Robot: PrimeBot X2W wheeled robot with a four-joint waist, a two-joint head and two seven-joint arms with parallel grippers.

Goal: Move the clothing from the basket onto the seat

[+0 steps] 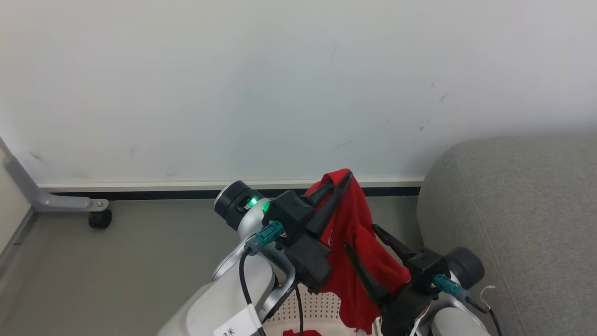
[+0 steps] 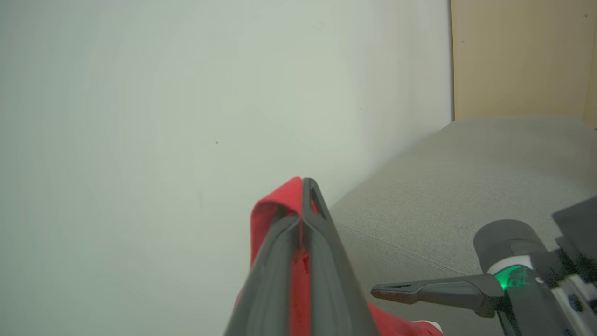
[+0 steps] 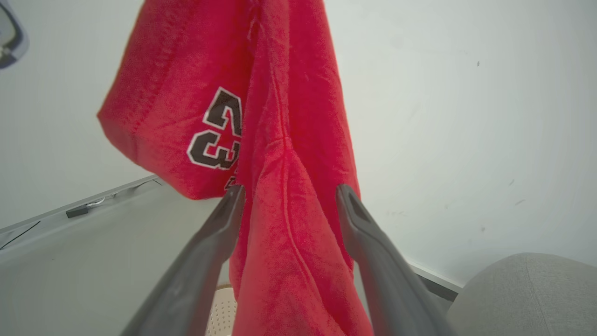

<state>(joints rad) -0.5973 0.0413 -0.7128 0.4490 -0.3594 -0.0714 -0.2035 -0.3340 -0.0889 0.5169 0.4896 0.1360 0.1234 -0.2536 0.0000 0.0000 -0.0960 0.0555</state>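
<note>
The left tool [image 1: 343,181] was clamped tight on the top fold of a red jersey [image 1: 357,219], holding it up in front of the white wall [image 1: 280,93]. The jersey, marked with a black 23, hung down between the widely spread fingers of the right tool [image 1: 361,236], which gripped nothing. Below both arms sat the cream basket [image 1: 322,305] with more red cloth [image 1: 301,332] inside. The grey sofa [image 1: 513,210] lay to the right, its rounded end near the right tool. At the far left, a castor [image 1: 100,218] stood on the floor [image 1: 140,261] by the wall.
</note>
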